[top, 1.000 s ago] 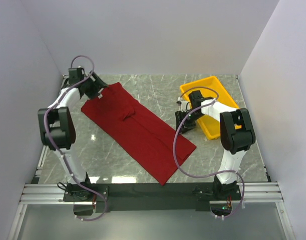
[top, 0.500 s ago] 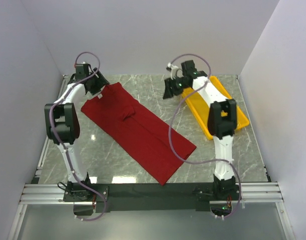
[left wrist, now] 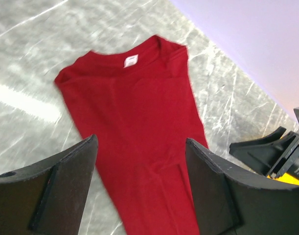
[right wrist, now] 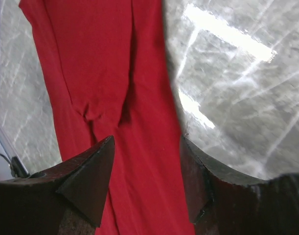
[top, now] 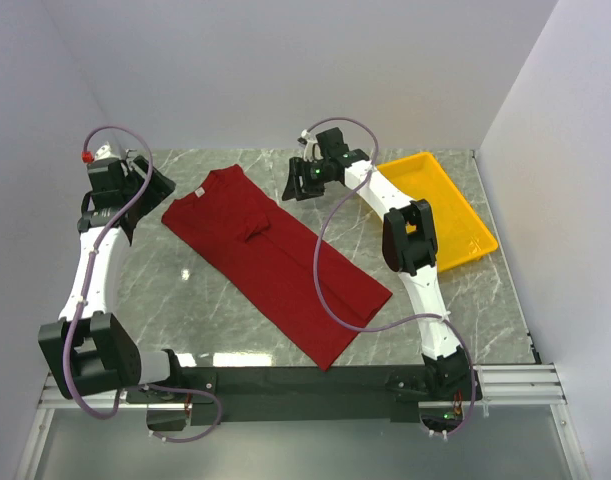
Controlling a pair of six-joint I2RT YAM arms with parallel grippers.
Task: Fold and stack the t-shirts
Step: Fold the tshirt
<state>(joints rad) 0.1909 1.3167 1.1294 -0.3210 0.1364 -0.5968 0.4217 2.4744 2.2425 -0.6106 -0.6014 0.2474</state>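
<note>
Worktop: grey marble-pattern slab (top: 455, 300), walled on three sides.

T-shirt (top: 270, 255): one dark red shirt, lying flat on the worktop as a long narrow strip. It runs diagonally from the far-left area to the middle of the near edge. The collar end points to the far-left corner, and the small white neck label (left wrist: 131, 60) faces up in the left wrist view. There is a small pucker (top: 253, 232) in the cloth about a third of the way down from the collar. The rest is smooth.

Left gripper (top: 161, 186): near the left edge, just beside the collar end and raised off the surface. Jaws are wide apart with nothing between them, and it is not touching the cloth.

Right gripper (top: 293, 184): near the middle of the far edge, just off the shirt's far-right side and raised. Jaws are wide and hold nothing. Its wrist camera looks down the shirt's length.

Yellow tray (top: 475, 235): in the far-right corner, set at an angle, apart from the shirt.
</note>
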